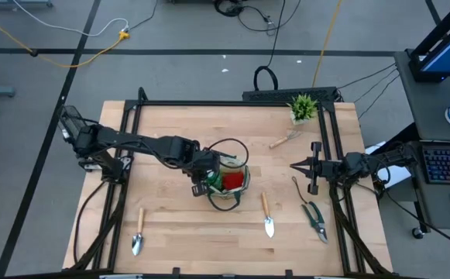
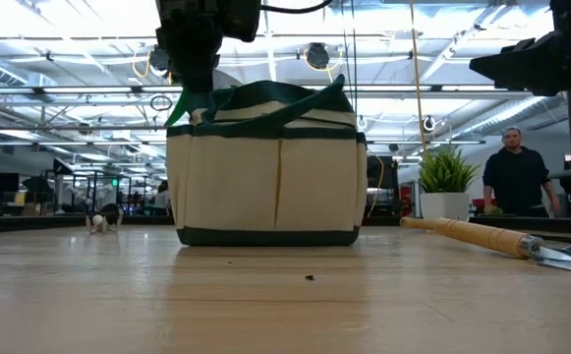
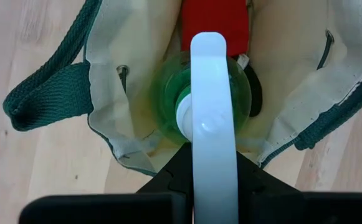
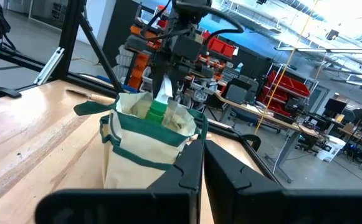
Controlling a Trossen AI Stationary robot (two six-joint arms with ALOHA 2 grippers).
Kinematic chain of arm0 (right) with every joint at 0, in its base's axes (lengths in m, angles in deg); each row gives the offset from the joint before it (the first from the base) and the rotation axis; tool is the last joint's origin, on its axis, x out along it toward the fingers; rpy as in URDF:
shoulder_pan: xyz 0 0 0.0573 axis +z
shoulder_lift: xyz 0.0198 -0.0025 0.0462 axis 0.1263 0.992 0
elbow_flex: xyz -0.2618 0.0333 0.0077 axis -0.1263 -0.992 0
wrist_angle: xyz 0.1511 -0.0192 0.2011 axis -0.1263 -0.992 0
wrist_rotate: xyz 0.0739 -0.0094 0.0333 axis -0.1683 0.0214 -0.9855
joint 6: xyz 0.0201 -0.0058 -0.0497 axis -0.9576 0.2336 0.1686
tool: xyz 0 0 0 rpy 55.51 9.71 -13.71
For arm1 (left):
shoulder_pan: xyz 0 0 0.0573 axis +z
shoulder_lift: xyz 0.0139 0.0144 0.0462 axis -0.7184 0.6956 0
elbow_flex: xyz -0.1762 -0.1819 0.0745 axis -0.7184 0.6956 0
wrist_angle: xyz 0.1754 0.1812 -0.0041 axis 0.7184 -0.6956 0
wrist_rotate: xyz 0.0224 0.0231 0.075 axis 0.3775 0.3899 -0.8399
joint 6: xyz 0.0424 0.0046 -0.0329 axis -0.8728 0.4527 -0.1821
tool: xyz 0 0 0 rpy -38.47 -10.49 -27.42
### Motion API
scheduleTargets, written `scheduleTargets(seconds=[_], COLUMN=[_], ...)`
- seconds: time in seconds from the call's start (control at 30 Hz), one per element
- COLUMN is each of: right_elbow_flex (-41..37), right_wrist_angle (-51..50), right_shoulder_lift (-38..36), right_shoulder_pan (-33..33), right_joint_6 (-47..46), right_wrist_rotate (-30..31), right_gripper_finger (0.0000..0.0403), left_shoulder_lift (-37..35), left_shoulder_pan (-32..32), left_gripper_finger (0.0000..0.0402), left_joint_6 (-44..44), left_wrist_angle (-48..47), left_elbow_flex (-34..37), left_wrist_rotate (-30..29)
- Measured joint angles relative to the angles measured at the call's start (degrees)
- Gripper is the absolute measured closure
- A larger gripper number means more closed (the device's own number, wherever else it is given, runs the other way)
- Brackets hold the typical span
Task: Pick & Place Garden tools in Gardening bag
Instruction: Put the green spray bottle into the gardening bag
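I am looking down on the left gripper, which is hovering over the mouth of the gardening bag near the middle of the table, its jaws pinching the white head of the green spray bottle. The bottle is hanging upright inside the bag's opening, and the red-black glove is lying in the bag just beside it. One dark green loop handle is flopping outward over the bag's rim, to one side of the bottle. Around the bag I am seeing one trowel lying just to its right, a second trowel well apart near the front-left corner, the pruning shears near the right edge, and the rake lying close to the small potted plant at the back right. The right gripper is waiting at the right edge with its jaws pressed together, holding nothing. A person is standing in the room beyond the table.
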State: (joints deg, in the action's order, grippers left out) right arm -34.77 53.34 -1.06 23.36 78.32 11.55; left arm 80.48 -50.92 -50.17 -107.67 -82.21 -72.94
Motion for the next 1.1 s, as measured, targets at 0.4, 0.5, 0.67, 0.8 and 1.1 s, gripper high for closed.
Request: scheduleTargets(seconds=[0.4, 0.5, 0.67, 0.8, 1.1], right_elbow_flex=[0.0, 0.0, 0.0, 0.0, 0.0], right_wrist_angle=[0.0, 0.0, 0.0, 0.0, 0.0], right_shoulder_lift=[0.0, 0.0, 0.0, 0.0, 0.0], right_shoulder_pan=[0.0, 0.0, 0.0, 0.0, 0.0], right_joint_6=[0.0, 0.0, 0.0, 0.0, 0.0], right_wrist_rotate=[0.0, 0.0, 0.0, 0.0, 0.0], right_gripper_finger=[0.0394, 0.0394, 0.0394, 0.0394, 0.0394], left_shoulder_lift=[0.5, 0.5, 0.7, 0.7, 0.2], left_shoulder_pan=[0.0, 0.0, -0.4, -0.5, -1.1], left_gripper_finger=[0.0357, 0.0343, 0.0284, 0.024, 0.0167], left_joint_6=[1.3, 2.2, 3.4, 3.6, 3.4], left_wrist_angle=[0.3, 0.3, 0.3, 0.3, 0.0], left_elbow_flex=[0.0, 0.0, 0.1, 0.1, 0.1], left_wrist_rotate=[-0.1, -0.1, -0.3, -0.3, 0.8])
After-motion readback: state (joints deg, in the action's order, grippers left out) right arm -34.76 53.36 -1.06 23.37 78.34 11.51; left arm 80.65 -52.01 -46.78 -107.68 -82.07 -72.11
